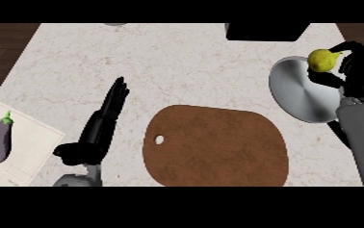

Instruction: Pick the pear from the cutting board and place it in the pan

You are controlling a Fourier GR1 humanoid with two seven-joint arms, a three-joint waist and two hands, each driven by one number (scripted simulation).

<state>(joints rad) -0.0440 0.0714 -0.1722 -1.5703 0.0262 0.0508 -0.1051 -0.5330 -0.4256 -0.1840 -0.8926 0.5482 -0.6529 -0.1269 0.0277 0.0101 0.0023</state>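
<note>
A yellow pear [322, 60] hangs over the far rim of the grey pan [302, 92] at the right of the counter. My right hand [346, 73] is curled round it from the right, its fingers above and below the fruit. The brown cutting board [217, 146] lies bare in the middle near the front edge, with a small hole at its left. My left hand [99, 123] rests open to the left of the board, fingers straight and pointing away from me.
A purple eggplant [4, 135] lies on a white mat [28, 150] at the far left. A black object [266, 31] stands at the counter's back edge, just behind the pan. The counter's dark edge runs along the upper left.
</note>
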